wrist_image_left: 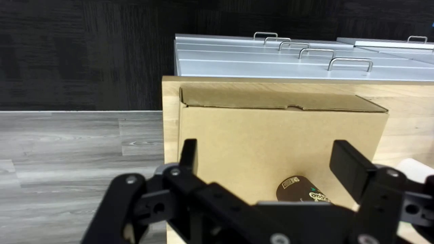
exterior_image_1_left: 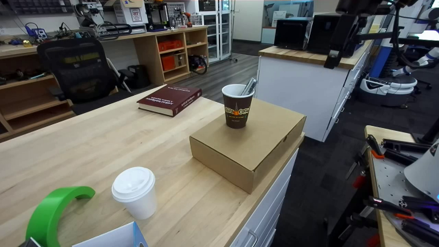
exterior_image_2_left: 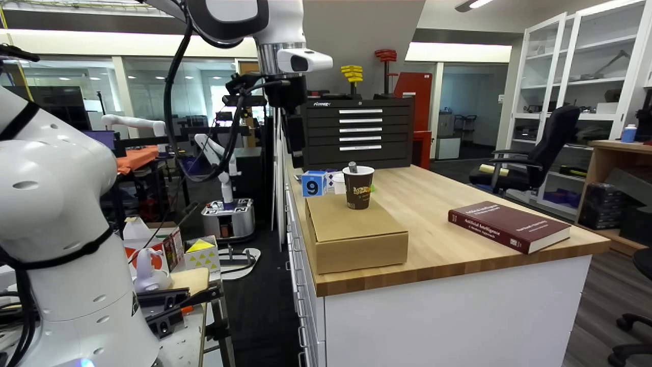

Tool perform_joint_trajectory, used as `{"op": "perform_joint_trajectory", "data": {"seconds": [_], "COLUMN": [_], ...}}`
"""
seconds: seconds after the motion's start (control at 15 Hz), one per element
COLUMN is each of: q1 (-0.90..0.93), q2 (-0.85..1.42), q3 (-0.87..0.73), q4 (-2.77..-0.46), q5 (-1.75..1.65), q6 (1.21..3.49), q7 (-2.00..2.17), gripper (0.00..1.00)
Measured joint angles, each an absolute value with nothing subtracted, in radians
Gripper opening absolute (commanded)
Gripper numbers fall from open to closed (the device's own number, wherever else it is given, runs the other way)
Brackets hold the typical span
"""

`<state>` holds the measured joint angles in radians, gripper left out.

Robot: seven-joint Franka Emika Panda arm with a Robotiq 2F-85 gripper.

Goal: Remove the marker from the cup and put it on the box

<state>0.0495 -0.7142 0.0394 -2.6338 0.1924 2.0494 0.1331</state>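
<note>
We see the slim, grey-looking marker pen (exterior_image_1_left: pixel 249 86) with a pale sheen on its exposed end; the rest of it is hidden inside the small, dark brown paper cup (exterior_image_1_left: pixel 237 109). In an exterior view it slants up past the cup's white rim; in an exterior view only a short, blunt stub of the marker pen (exterior_image_2_left: pixel 352 166) shows. The brown paper cup carries pale gold lettering and a spot of orange, and it stands upright on the flat, rectangular tan cardboard box (exterior_image_1_left: pixel 253 144).

The black two-fingered hand (wrist_image_left: pixel 264 152) has its fingers (wrist_image_left: pixel 189 154) spread wide apart. In the wrist view we find the lower part of the brown paper cup between them, nearer the finger at the picture's right; the hand's body covers the rest, marker pen included. In both exterior views the marker pen is off to the side of the hand, well apart from it.

We count one marker pen, one brown paper cup, one cardboard box and one hand. On the light wooden counter (exterior_image_1_left: pixel 164 147) we also count one white lidded cup (exterior_image_1_left: pixel 134 193), one thick dark red hardback book (exterior_image_1_left: pixel 169 97), one curved green arch (exterior_image_1_left: pixel 44 212) and, in an exterior view, one blue-faced carton (exterior_image_2_left: pixel 314 182) marked with a black 9.
</note>
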Motion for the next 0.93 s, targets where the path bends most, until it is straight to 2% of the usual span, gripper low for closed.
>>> {"op": "perform_joint_trajectory", "data": {"seconds": [0.93], "q1": [0.085], "q2": [-0.412], "q3": [0.116], "q4": [-2.373], "q5": [0.020], "q6": [2.205], "q7": [0.024], "gripper": [1.00]}}
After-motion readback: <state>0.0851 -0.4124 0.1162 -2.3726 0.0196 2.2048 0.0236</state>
